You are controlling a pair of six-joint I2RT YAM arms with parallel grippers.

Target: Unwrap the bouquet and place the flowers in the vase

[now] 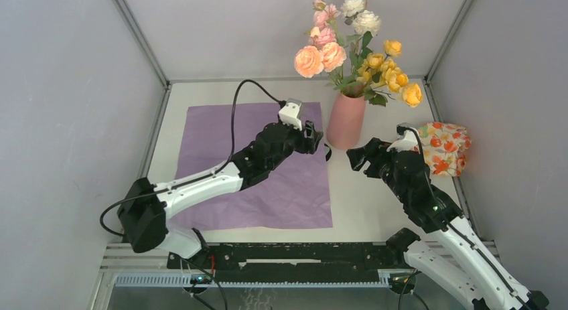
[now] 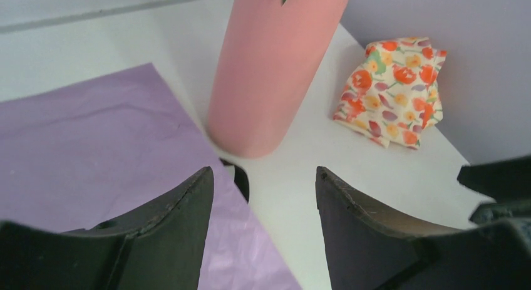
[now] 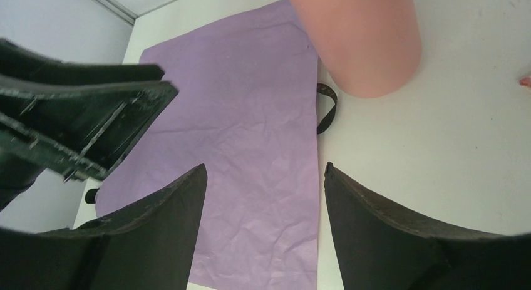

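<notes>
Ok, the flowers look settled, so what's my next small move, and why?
Probably ease both arms back toward their bases, away from the vase. The flowers already stand in it, the purple paper lies spread flat, and both sets of jaws hang open and empty close beside the vase, where a stray swing could tip it.

**Left arm** and **right arm**: long links in glossy white shells, with bulky matte black housings at the joints and wrists.

**White box**: caps the left wrist. A smaller white piece sits on the right wrist.

**Cable**: thin and black, arcing from the left wrist.

**Left fingers** and **right fingers**: matte black curved blades, broad at the root and tapering to points, with pale scuffs along the inner edges.
</notes>
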